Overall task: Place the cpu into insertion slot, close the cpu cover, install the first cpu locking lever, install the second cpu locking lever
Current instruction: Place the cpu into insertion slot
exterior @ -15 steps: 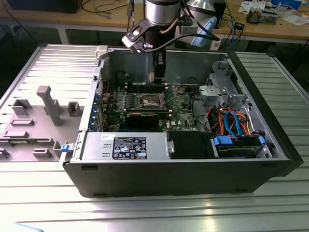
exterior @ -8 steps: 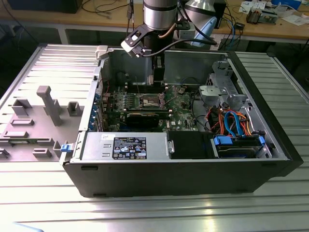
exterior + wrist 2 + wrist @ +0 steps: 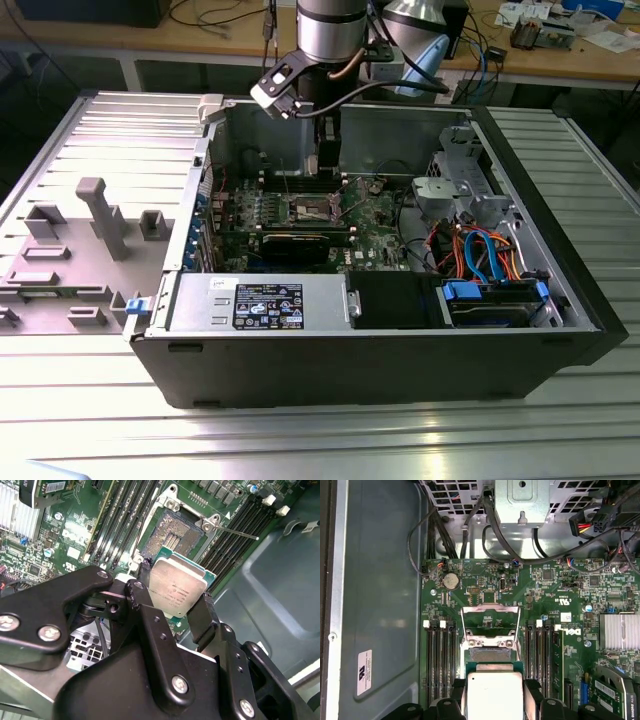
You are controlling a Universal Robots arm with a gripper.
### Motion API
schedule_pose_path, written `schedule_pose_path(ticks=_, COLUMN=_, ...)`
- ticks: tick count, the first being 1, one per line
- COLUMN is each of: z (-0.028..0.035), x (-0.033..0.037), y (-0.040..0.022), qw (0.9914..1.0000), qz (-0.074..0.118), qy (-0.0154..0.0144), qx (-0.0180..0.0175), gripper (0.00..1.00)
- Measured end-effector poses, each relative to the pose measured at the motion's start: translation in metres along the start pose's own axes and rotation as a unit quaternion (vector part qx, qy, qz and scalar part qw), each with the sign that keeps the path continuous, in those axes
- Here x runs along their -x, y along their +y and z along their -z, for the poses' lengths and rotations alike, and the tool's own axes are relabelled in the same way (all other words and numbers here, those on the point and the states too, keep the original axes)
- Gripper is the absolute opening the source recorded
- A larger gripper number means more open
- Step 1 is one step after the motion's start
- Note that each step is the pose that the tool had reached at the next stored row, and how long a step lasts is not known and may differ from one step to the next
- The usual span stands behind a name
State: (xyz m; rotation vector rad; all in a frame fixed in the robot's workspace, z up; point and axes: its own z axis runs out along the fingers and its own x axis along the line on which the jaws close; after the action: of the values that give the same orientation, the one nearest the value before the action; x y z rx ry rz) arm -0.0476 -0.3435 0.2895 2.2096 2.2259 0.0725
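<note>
Gripper (image 3: pixel 328 168) hangs inside the open computer case (image 3: pixel 350 370) on the ribbed tabletop (image 3: pixel 300 440), exterior view. Second wrist view: I have its black fingers (image 3: pixel 200 617) clamped on opposite edges of the cpu (image 3: pixel 177 587), near the insertion slot (image 3: pixel 175 537). The chip looks light, stiff, smooth-topped and, I judge, fragile. First wrist view: the thin silver cpu cover (image 3: pixel 490 617) stands raised.
</note>
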Motion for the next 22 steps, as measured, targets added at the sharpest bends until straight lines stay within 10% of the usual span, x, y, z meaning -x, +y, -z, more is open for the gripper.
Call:
schedule_pose_path(ticks=11, z=-0.0193, x=0.0006, y=-0.0011, qw=1.0, qz=0.0, qy=-0.0001, qx=0.001, gripper=0.55)
schedule_pose_path(ticks=22, z=-0.0234, x=0.0007, y=-0.0031, qw=1.0, qz=0.0, qy=-0.0001, qx=0.001, gripper=0.55)
